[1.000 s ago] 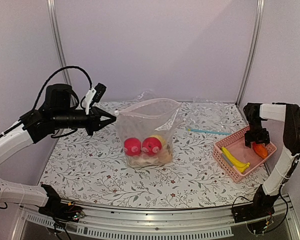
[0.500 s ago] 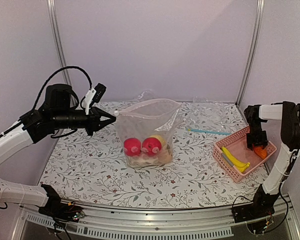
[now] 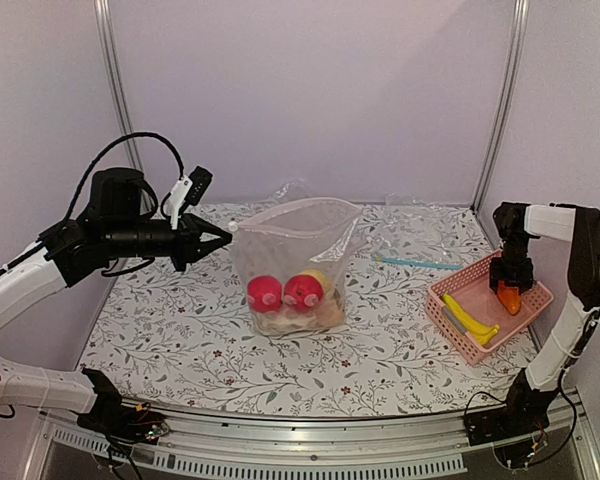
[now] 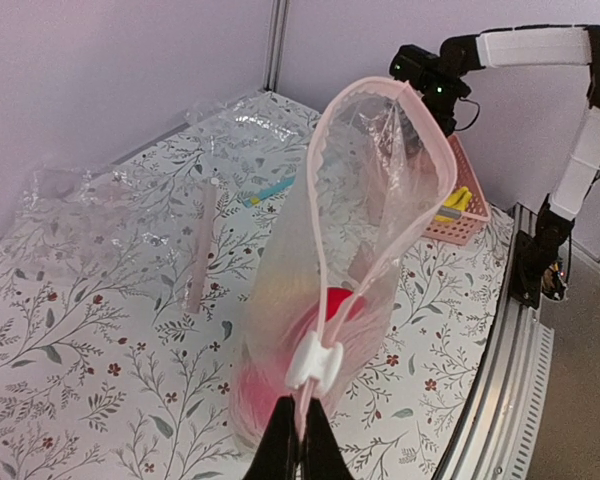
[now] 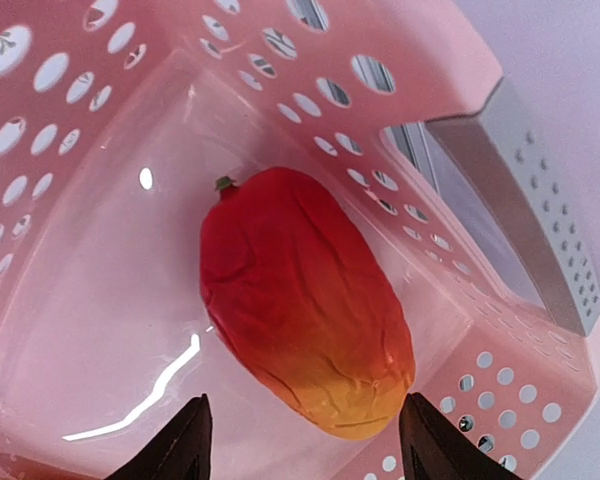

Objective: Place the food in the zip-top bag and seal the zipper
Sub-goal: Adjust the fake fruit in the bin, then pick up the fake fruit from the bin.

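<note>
Red-orange fruit [image 5: 300,300] lies in the pink basket [image 5: 460,150] between the right fingers [image 5: 175,450] (spread apart, not touching); left fingers [image 4: 278,452] pinch the zip-top bag [image 4: 280,290] rim.

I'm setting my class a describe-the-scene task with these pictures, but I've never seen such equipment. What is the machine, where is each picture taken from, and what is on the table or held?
It is two robot arms bolted to a table, each ending in a two-finger gripper. The wide picture looks down from above and behind them; the other two come from cameras on the wrists. The left gripper pinches the mouth edge of a clear bag holding two red fruits. The right gripper hangs open over an orange-red fruit in a pink basket, beside a banana. Another bag with a teal strip lies flat behind.
</note>
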